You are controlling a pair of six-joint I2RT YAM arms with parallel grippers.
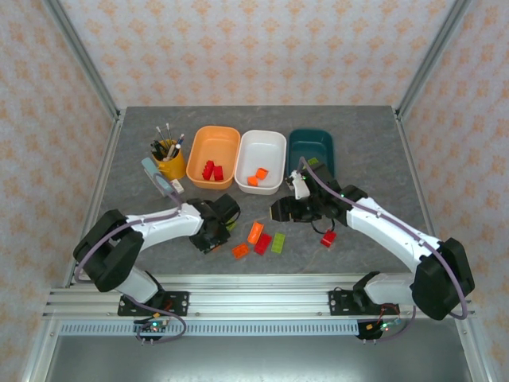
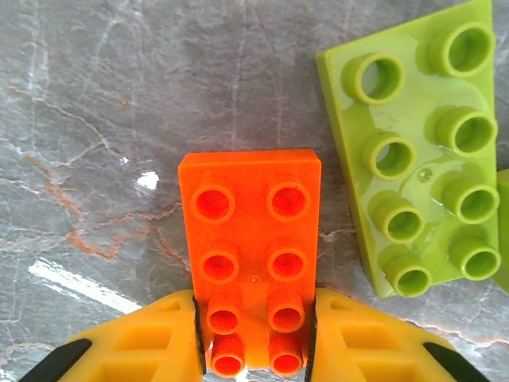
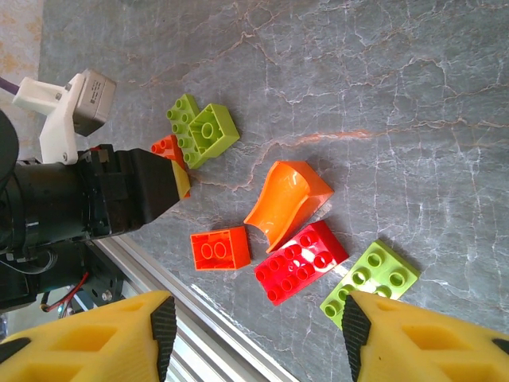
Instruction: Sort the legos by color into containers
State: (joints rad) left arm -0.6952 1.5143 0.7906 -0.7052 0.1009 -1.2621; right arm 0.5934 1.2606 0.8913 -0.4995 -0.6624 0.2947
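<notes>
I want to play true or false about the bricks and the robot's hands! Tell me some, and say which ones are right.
1. The left hand is squeezing an orange brick. True.
2. The red bricks lie in the white tub. False: they lie in the orange tub. The white tub holds orange bricks.
3. The right hand is shut tight. False: its fingers stand wide apart with nothing between them.
4. A yellow cup of pens stands left of the orange tub. True.
</notes>
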